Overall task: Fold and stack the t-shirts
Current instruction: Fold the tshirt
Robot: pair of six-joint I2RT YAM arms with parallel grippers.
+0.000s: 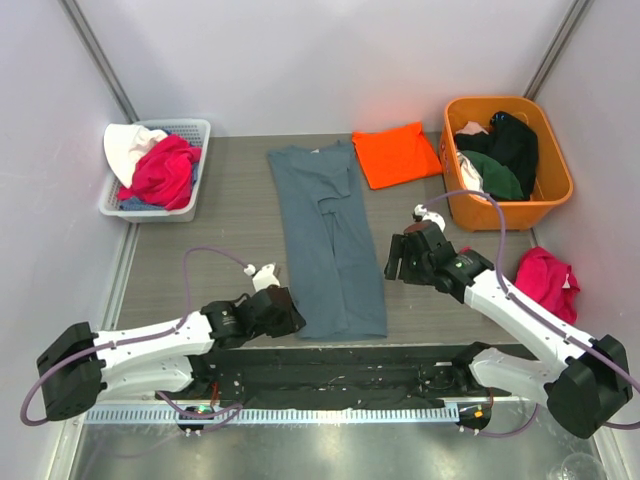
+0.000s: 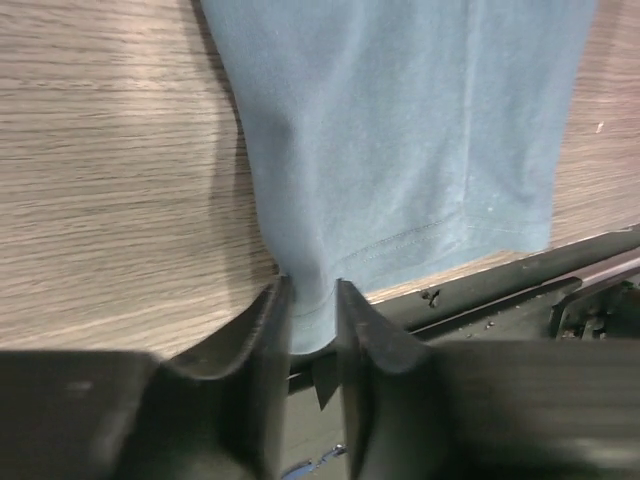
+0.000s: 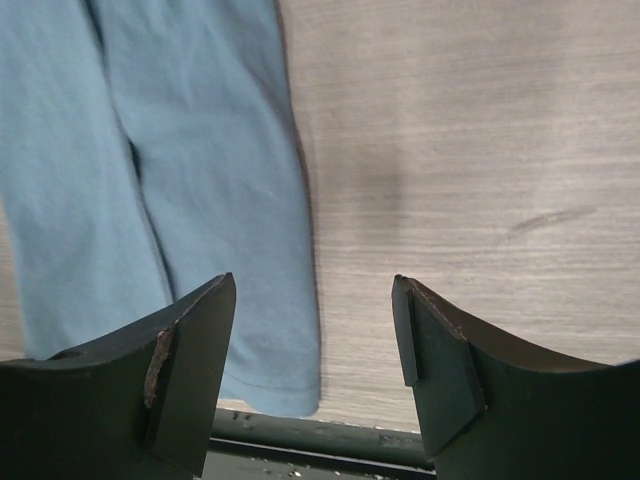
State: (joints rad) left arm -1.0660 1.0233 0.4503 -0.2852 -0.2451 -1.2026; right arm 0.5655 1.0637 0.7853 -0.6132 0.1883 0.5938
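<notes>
The slate blue-grey t-shirt [image 1: 325, 240] lies folded into a long strip down the middle of the table, hem toward me. Behind it, to the right, rests the folded orange t-shirt [image 1: 396, 153]. My left gripper [image 1: 290, 312] sits at the strip's near left corner. In the left wrist view, that gripper [image 2: 313, 300] has its jaws closing on the hem corner of the blue-grey shirt [image 2: 400, 130]. My right gripper [image 1: 392, 262] hovers open just right of the strip. Seen from the right wrist, this gripper [image 3: 315, 300] straddles the right edge of the shirt [image 3: 200, 150] with nothing gripped.
A white basket [image 1: 200, 125] with pink and white clothes stands at the back left. The orange tub [image 1: 510, 207] at the back right holds dark and green garments. A pink cloth [image 1: 548, 280] lies by the right wall. A black rail [image 1: 330, 360] borders the table's near edge.
</notes>
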